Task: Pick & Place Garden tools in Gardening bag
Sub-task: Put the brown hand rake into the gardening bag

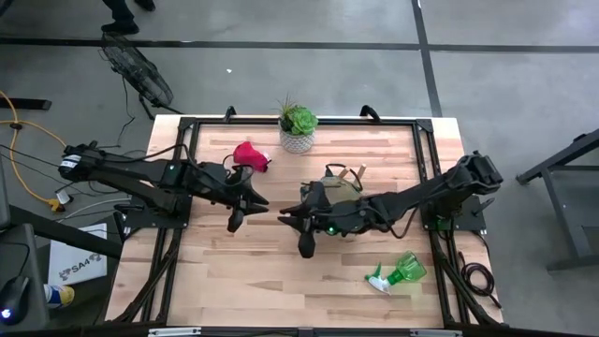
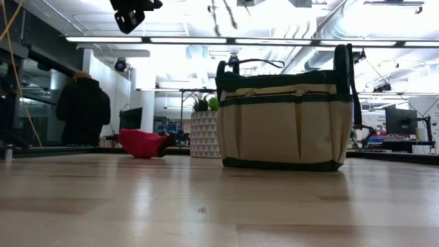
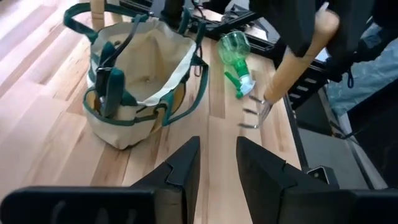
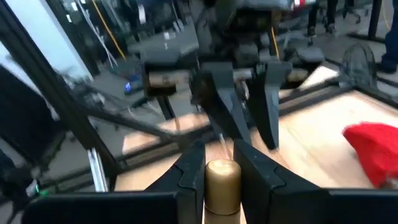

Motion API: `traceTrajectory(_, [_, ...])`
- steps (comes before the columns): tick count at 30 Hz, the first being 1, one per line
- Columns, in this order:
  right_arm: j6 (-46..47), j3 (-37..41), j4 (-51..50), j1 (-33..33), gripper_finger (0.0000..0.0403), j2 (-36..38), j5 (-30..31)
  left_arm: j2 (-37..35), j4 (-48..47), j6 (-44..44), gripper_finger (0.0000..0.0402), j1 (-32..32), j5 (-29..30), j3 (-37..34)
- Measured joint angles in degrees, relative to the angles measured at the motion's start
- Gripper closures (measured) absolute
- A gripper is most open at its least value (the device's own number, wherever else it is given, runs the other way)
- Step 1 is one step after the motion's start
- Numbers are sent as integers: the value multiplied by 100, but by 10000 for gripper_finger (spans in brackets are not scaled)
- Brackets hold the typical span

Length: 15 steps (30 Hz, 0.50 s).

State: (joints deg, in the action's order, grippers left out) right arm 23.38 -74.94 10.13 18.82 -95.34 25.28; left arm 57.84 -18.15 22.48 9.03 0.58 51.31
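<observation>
1. Hand rake, wooden-handled, is pinched at its handle end by the right pincer, held in the air beside the gardening bag.
2. Left pincer faces it over mid-table, fingers slightly apart, holding nothing.
3. Red glove and spray bottle lie on the pale wooden table.
4. Beyond, a person in dark clothes stands under bright ceiling lights.
</observation>
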Motion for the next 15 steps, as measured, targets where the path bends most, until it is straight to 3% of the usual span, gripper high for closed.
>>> traceTrajectory(9, [-63,-4,1336,-46,347,-518,-26,0,37,-163,300,1,-147,0])
traceTrajectory(15, [-39,255,1832,1,347,-488,243,-58,-22,-317,300,1,-345,0])
